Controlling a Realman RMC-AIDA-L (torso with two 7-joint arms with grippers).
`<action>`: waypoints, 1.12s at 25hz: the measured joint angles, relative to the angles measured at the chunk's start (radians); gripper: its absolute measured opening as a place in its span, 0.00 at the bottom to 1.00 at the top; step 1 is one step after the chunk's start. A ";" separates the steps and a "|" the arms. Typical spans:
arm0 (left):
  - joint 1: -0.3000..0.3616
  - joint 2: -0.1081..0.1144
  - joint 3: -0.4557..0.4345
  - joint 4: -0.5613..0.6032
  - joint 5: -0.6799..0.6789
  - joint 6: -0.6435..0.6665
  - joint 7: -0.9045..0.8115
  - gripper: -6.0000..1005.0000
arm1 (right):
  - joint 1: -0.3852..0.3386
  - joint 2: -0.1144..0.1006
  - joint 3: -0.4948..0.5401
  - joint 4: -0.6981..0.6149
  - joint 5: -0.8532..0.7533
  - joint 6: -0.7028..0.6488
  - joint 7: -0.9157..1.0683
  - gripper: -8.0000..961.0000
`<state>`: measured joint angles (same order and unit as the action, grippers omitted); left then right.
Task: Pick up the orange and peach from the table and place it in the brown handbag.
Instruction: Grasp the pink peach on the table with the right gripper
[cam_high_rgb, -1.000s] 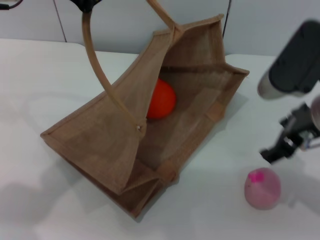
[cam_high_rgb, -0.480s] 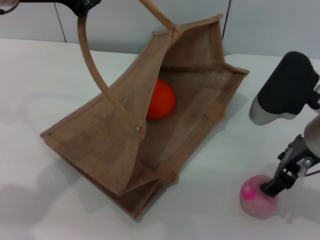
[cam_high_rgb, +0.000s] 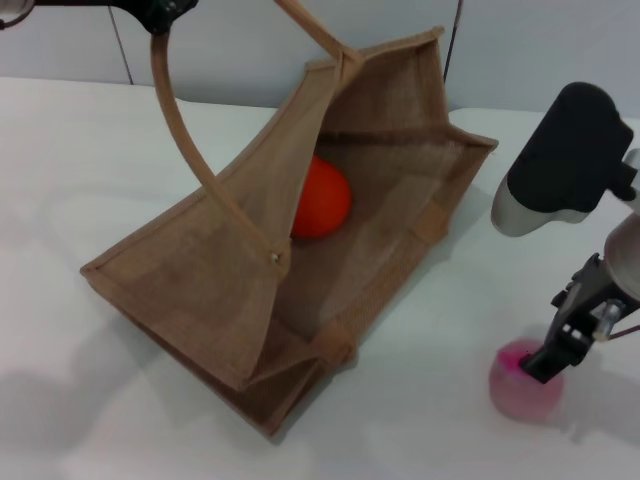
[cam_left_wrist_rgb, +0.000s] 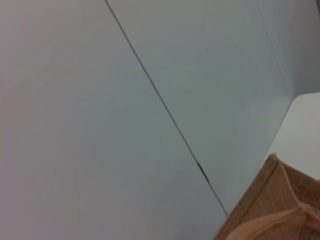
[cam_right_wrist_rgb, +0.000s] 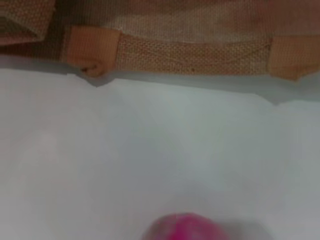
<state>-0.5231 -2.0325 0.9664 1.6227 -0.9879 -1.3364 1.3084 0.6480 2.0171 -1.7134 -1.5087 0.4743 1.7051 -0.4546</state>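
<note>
White tabletop (cam_high_rgb: 90, 160) with a pale grey panelled wall (cam_left_wrist_rgb: 100, 100) behind, as seen from the head.

Item 1: brown handbag (cam_high_rgb: 200, 290), woven jute, lying on the table with its mouth spread wide toward the robot's right. One long strap (cam_high_rgb: 185, 140) rose in an arc to the upper left of the head view; a corner of the bag's rim (cam_left_wrist_rgb: 272, 200) showed in the left wrist view.

Item 2: orange (cam_high_rgb: 322, 198), resting inside the bag against its inner wall, partly hidden by the near side panel.

Item 3: peach (cam_high_rgb: 525, 385), on the bare table well to the right of the bag, magenta spot uppermost; its top edge (cam_right_wrist_rgb: 187, 227) also appeared in the right wrist view, with the bag's strapped rim (cam_right_wrist_rgb: 190, 55) beyond.

Item 4: left gripper (cam_high_rgb: 165, 10), at the top of the strap, fingers closed on it and holding it raised.

Item 5: right gripper (cam_high_rgb: 548, 362), lowered onto the peach, dark fingertip against the fruit's upper side; how far the fingers stood apart could not be made out.
</note>
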 joint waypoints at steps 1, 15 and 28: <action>0.000 0.000 0.000 0.001 0.003 0.000 0.000 0.14 | 0.001 0.002 -0.001 -0.004 0.010 0.006 0.000 0.87; 0.000 -0.002 0.000 -0.004 0.017 0.000 -0.001 0.15 | -0.001 0.002 -0.006 0.041 0.073 -0.008 0.011 0.85; -0.005 -0.003 0.001 -0.023 0.017 0.001 -0.001 0.16 | 0.028 0.004 -0.026 0.215 0.075 -0.111 0.004 0.83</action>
<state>-0.5285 -2.0352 0.9670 1.6000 -0.9709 -1.3350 1.3069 0.6761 2.0215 -1.7394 -1.2939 0.5492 1.5944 -0.4503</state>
